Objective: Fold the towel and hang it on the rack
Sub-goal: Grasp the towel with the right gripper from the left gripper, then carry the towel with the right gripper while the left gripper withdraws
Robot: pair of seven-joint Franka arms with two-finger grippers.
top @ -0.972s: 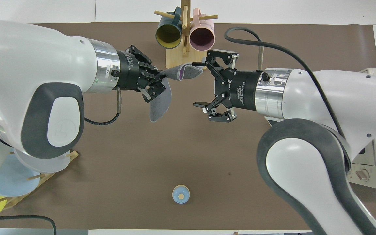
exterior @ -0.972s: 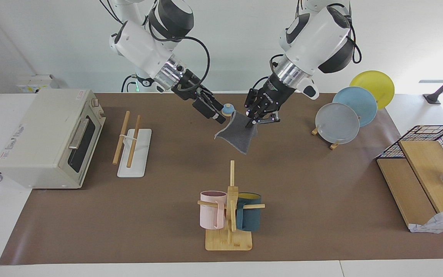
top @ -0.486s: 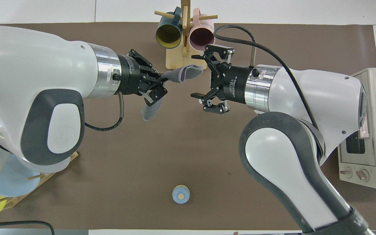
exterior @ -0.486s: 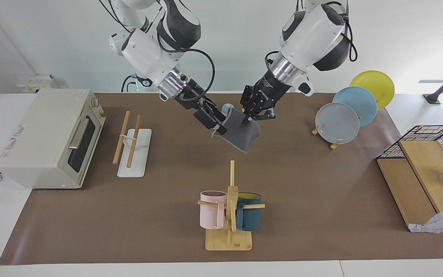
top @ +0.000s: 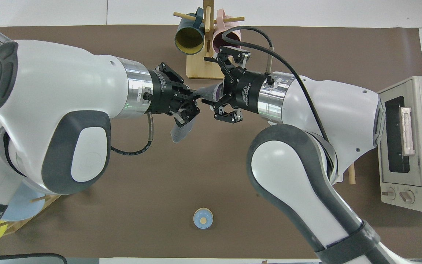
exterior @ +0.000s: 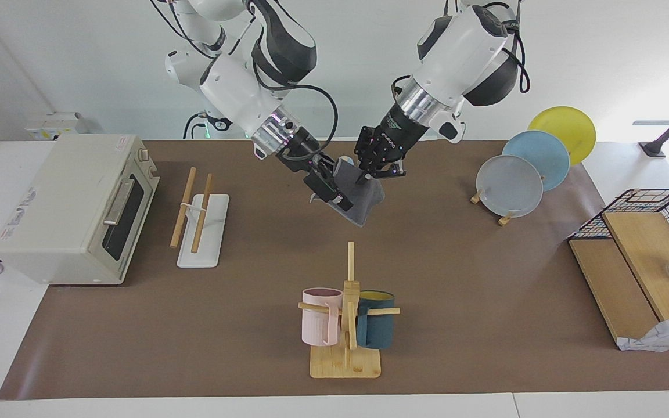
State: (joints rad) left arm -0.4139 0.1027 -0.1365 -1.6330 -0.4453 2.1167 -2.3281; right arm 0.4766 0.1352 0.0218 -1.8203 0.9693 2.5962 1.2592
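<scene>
The towel [exterior: 360, 203] hangs in the air over the middle of the table, grey face outward, with a strip of purple showing in the overhead view [top: 216, 93]. My left gripper [exterior: 369, 173] is shut on its upper edge, also seen in the overhead view [top: 192, 104]. My right gripper [exterior: 330, 188] is open beside it, its fingers on either side of the towel's free upper end [top: 211, 88]. The rack [exterior: 202, 232], a white base with two wooden rods, stands next to the oven at the right arm's end of the table. It is mostly hidden under my right arm in the overhead view.
A toaster oven [exterior: 73, 209] stands beside the rack. A bamboo mug stand [exterior: 346, 325] with a pink and a teal mug is farther from the robots than the towel. A plate stand [exterior: 520, 174] and a wire basket [exterior: 659, 209] are at the left arm's end. A small blue round object [top: 203, 218] lies near the robots.
Both grippers have come closer together. The right gripper moved in so its open fingers now straddle the towel's free end. The left gripper shifted toward it, still holding the towel.
</scene>
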